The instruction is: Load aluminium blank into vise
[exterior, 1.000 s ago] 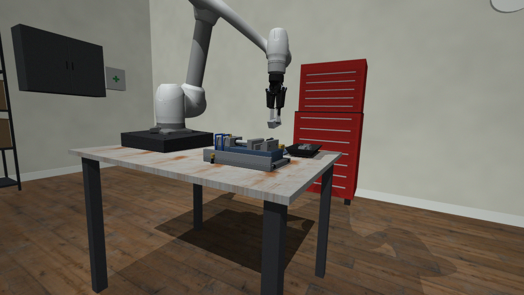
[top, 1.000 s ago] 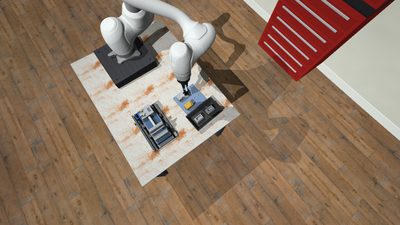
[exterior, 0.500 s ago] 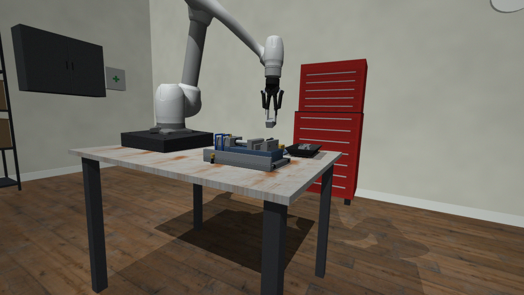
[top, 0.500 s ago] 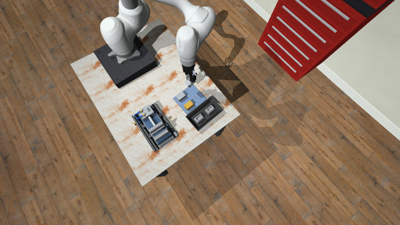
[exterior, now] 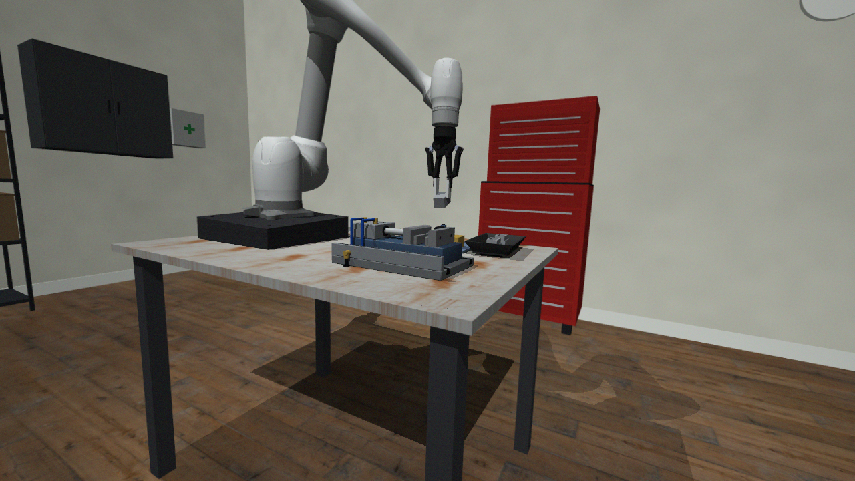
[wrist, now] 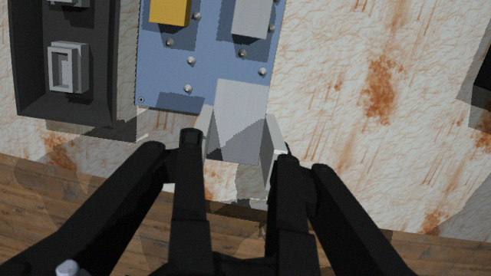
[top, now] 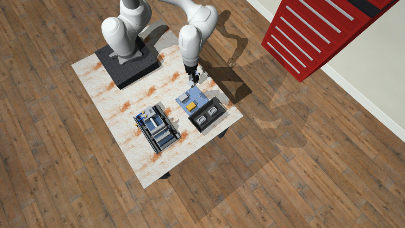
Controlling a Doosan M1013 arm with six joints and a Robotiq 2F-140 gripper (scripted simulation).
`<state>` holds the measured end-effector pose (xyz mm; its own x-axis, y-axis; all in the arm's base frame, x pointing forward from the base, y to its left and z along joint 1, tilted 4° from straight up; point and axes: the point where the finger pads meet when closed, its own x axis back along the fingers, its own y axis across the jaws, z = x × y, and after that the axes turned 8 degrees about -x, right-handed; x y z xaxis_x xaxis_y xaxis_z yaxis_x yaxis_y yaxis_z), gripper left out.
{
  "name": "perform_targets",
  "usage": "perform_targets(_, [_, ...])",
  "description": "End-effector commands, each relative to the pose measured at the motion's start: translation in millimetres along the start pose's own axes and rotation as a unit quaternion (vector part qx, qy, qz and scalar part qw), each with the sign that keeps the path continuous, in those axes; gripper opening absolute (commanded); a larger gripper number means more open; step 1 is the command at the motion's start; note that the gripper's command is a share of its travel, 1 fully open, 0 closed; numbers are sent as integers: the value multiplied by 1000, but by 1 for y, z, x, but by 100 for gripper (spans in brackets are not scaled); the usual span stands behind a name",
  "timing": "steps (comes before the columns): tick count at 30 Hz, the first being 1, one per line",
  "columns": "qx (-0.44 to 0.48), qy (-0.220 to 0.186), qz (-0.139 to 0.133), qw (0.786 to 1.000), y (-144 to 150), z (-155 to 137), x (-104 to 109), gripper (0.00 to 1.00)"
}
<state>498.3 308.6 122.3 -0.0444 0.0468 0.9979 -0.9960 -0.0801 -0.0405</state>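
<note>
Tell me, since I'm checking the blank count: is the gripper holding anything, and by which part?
Yes. The gripper is shut on a grey aluminium blank, pinched across two opposite side faces at its upper end, so most of the block hangs below the fingertips.

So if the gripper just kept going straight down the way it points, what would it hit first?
Most likely the infeed plate, at its bare end near the edge. The gripper points down, shut on an aluminium blank, so the blank would touch first. Depth is unclear; it could land partly on the table.

Two aluminium blanks [wrist: 251, 17] [wrist: 238, 123], one brass blank [wrist: 169, 11], two finished parts [top: 201, 119] [top: 212, 110], one vise [top: 156, 128], one tray [top: 198, 126], one infeed plate [wrist: 203, 69].
</note>
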Motion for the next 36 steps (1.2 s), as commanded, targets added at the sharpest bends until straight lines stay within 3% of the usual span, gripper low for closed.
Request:
perform_targets(1, [0, 0, 0, 1000, 0, 0, 0, 0])
perform_targets(36, [1, 15, -2, 1000, 2, 0, -1, 0])
